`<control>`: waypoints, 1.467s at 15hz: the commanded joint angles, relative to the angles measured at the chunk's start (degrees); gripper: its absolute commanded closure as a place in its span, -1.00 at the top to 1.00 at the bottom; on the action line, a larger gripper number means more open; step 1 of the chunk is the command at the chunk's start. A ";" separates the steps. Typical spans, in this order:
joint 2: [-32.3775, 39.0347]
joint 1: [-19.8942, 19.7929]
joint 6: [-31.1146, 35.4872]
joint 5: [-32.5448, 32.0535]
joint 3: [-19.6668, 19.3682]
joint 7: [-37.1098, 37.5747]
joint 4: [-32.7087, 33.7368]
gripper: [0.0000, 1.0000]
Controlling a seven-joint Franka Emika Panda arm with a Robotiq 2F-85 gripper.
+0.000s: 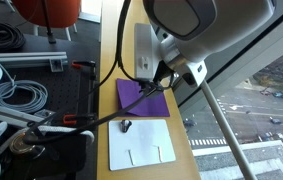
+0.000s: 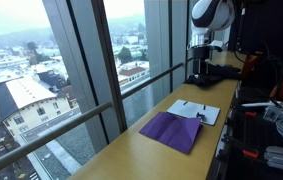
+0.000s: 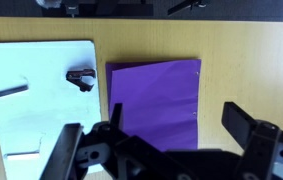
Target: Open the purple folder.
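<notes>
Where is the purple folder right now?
In the wrist view, the purple folder lies flat on the wooden table, just right of the white board with the dark clip.

The purple folder [image 3: 153, 95] lies shut and flat directly beneath my gripper [image 3: 153, 128]. Its deep purple cover faces up at me, a plain thin rectangle lying on the table well below my wide-spread jaws.
</notes>
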 commanded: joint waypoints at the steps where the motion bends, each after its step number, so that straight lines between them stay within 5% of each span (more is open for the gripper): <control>1: 8.29 -3.01 -0.55 1.20 2.26 -2.21 6.86 1.00; 13: 23.84 -8.04 -0.51 -1.02 5.39 -1.44 16.41 1.00; 22: 30.89 -7.77 -0.55 -2.11 6.97 -0.23 19.48 1.00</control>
